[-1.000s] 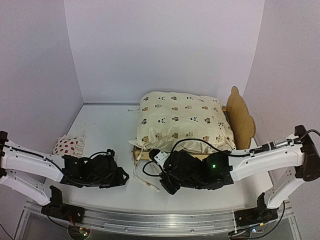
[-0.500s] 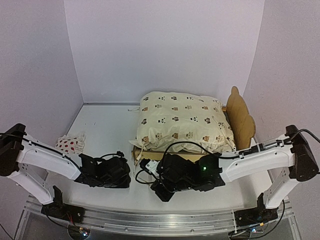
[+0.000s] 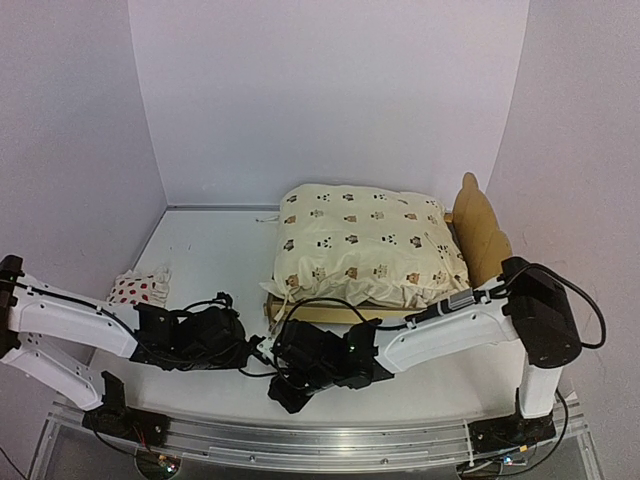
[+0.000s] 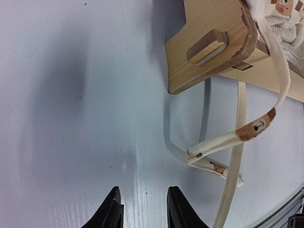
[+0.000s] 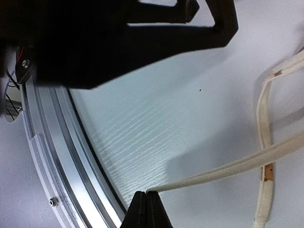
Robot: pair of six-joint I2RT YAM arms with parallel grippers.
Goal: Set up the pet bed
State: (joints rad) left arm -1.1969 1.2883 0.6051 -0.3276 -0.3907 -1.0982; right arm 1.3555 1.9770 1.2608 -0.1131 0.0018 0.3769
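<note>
Toward 2 o'clock of the table's [image 3: 210, 250] middle, in the top view, the pet bed [image 4: 204, 71] stands with its bear-ear headboard [image 3: 482, 238] at its 3 o'clock end. A cream cushion [image 3: 360, 245] printed with bear faces lies over it and hides its base. A small white pillow [image 3: 135, 291] with red spots lies near the table's 9 o'clock edge, well apart from the bed. The left jaws hang low over bare table, parted, with nothing between them; in the left wrist view the bed's wooden corner leg sits at 1 o'clock of them. The right jaws, at 6 o'clock of that corner, are pressed together on the end of a cream tie strap [image 5: 223, 169] that trails across the table.
</note>
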